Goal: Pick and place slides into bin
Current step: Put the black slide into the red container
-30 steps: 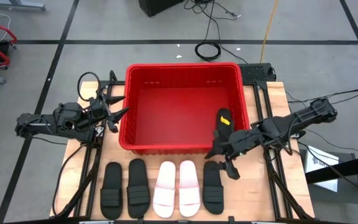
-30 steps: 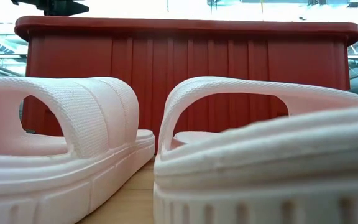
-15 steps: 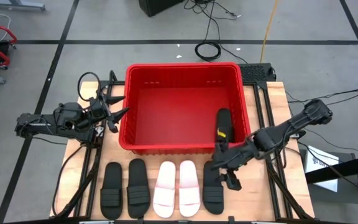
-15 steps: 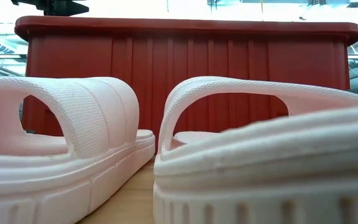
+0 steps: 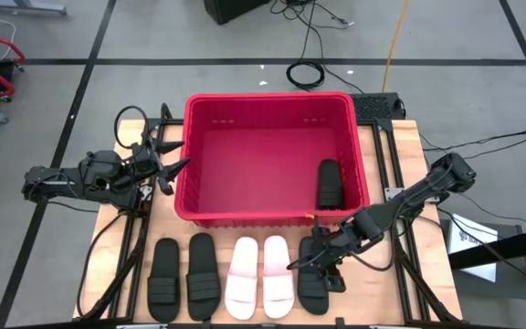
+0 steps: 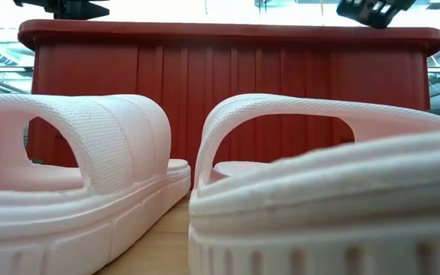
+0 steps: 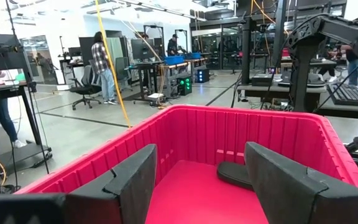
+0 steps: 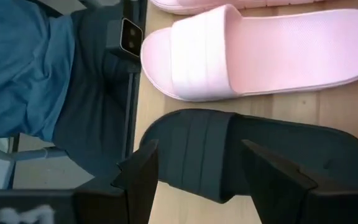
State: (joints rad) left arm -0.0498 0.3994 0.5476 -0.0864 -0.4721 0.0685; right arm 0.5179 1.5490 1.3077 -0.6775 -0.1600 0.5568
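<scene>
Black slide in bin, lengthwise front-to-back

Grey floor with dark lines and loose cables. Desks, a chair and standing people fill the bright room.

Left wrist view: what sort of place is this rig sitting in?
Probably a robotics lab or workshop. Beyond the bin are desks with monitors, an office chair, people standing at workstations, and other equipment frames on an open concrete floor.
</scene>
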